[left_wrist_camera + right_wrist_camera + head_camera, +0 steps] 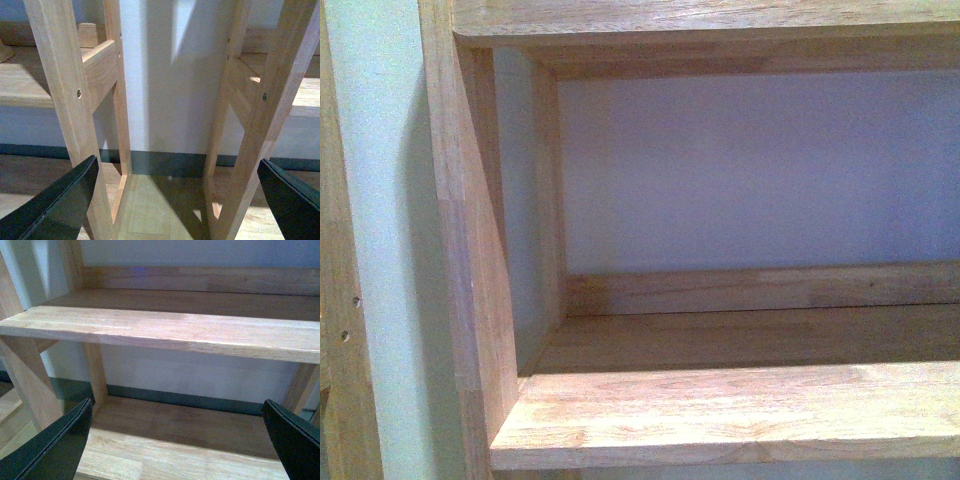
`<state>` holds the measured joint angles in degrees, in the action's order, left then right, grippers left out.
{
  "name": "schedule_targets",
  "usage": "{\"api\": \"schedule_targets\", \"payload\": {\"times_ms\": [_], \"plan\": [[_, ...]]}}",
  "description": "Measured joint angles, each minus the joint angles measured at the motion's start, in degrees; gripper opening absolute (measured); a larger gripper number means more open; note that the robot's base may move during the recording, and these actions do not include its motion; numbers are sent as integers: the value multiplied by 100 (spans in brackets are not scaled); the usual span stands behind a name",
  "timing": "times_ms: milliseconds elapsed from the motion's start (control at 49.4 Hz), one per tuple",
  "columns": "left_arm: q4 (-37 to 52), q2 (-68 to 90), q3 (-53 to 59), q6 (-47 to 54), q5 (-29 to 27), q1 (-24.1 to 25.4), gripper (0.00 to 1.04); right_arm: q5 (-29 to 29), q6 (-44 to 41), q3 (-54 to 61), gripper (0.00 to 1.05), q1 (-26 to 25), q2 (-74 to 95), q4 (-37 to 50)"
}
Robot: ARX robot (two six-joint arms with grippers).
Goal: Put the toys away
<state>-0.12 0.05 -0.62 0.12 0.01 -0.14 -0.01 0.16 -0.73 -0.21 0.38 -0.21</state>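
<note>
Front view: close on a wooden shelf unit, a shelf board [720, 410] running across the lower part, an upright side post [460, 250] at left, pale wall [760, 170] behind. Neither arm shows here.

Left wrist view: left gripper [175, 200] spread wide, nothing between its dark fingers [60, 205]. It faces the gap between two shelf units, with slanted wooden posts [65, 100] on either side, white wall and a dark baseboard [165, 162] behind, wood floor below.

Right wrist view: right gripper [175, 440] also wide apart, holding nothing, one finger [50, 450] at each lower corner. It faces a bare shelf [165, 330], with a lower board [175, 435] beneath it.

The plush toy appears in none of the three views, so its place cannot be told.
</note>
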Motion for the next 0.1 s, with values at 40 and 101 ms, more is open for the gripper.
{"api": "schedule_targets", "payload": {"times_ms": [40, 101], "plan": [[0, -2, 0, 0, -2, 0, 99, 0, 0, 0, 104, 0, 0, 0], [0, 0, 0, 0, -2, 0, 99, 0, 0, 0, 104, 0, 0, 0]]}}
